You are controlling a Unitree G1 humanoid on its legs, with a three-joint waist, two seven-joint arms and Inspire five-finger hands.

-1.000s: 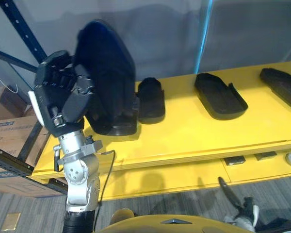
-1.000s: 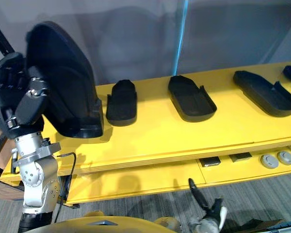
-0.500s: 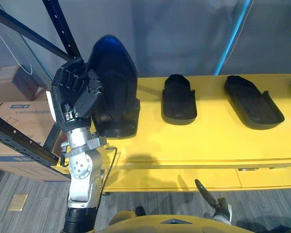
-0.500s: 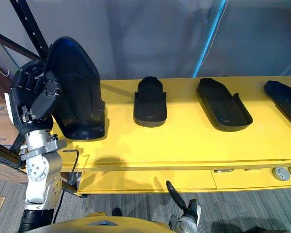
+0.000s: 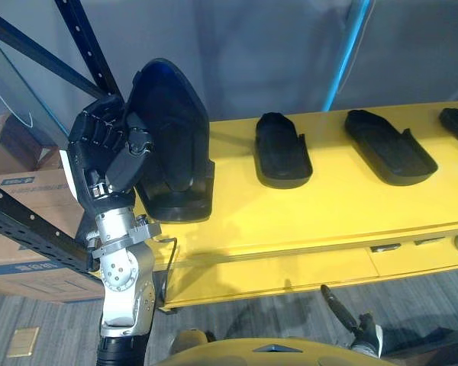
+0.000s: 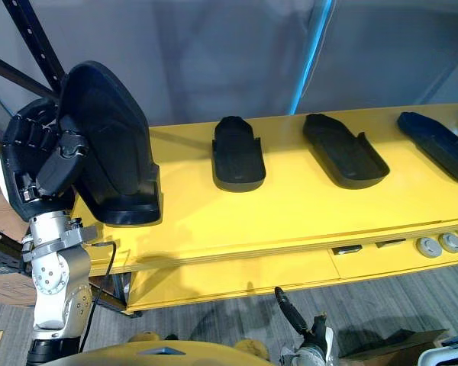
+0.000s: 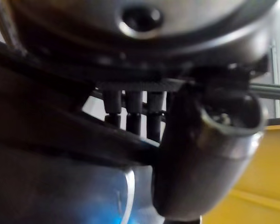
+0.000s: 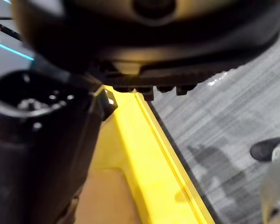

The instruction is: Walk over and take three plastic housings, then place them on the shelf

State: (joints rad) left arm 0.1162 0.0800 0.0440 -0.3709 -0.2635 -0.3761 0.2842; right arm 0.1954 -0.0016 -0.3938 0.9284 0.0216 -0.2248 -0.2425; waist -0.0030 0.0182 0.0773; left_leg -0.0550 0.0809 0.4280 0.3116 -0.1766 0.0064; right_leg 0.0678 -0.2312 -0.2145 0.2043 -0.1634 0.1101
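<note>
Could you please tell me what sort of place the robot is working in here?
Probably a factory or warehouse bay: a long yellow workbench with black plastic housings laid out in a row, a dark steel rack upright, and cardboard boxes stacked by it.

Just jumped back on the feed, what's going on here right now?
The left hand is curled round a black plastic housing, holding it upright at the left end of the yellow table; I can't tell if it is lifted clear. Four more housings lie flat along the table. The right hand hangs low in front of the table, idle.
</note>
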